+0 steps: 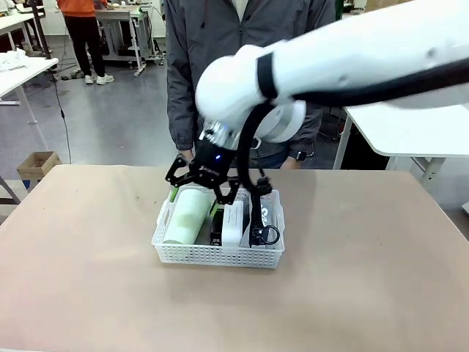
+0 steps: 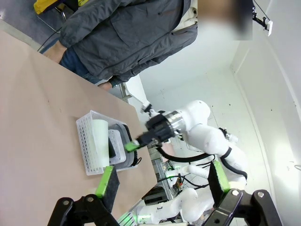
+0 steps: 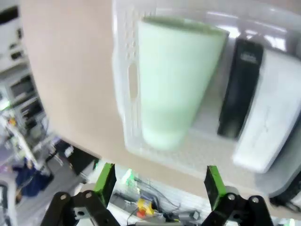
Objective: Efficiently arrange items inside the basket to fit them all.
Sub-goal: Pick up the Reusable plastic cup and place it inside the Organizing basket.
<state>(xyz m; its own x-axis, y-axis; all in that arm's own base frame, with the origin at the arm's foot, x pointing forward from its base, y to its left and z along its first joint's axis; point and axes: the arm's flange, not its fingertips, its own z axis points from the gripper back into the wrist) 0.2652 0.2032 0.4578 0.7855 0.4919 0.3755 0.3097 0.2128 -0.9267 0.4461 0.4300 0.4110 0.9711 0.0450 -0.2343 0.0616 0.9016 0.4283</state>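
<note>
The white basket (image 1: 220, 254) sits mid-table. Inside it, from left to right, lie a pale green cup (image 1: 187, 213) on its side, a black stapler (image 1: 217, 224), a small white box (image 1: 233, 224) and a grey pouch whose black strap and ring (image 1: 264, 234) show. My right gripper (image 1: 201, 191) hovers open just above the cup's far end, holding nothing. Its wrist view looks down on the cup (image 3: 174, 80), stapler (image 3: 240, 89), box (image 3: 273, 117) and basket wall (image 3: 124, 84) beyond the open right gripper (image 3: 160, 181). The left gripper (image 2: 160, 181) is open and empty, far from the basket (image 2: 87, 141).
A person (image 1: 220, 66) in a grey jacket stands at the far edge, right behind the basket. Bare brown tabletop (image 1: 366, 279) surrounds the basket on all sides. A white table (image 1: 410, 132) stands at the back right.
</note>
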